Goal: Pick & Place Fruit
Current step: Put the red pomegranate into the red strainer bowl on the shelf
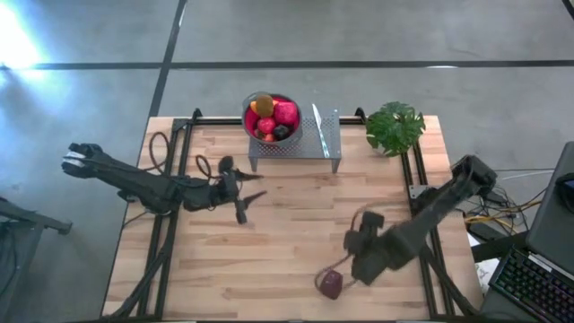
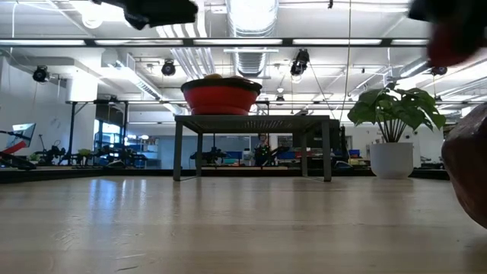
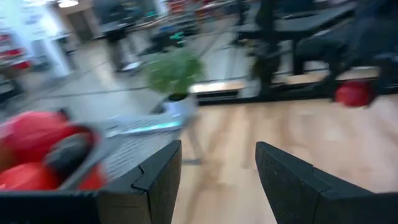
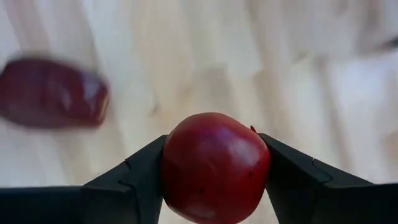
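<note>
No writing was legible. The bowl (image 1: 272, 117) held fruit; well away from it, the right gripper (image 4: 214, 180) clamped a red apple (image 4: 215, 167); the left gripper (image 3: 217, 180) gaped empty.

No text, label, brand, number or sign can be read in any of the four views.
</note>
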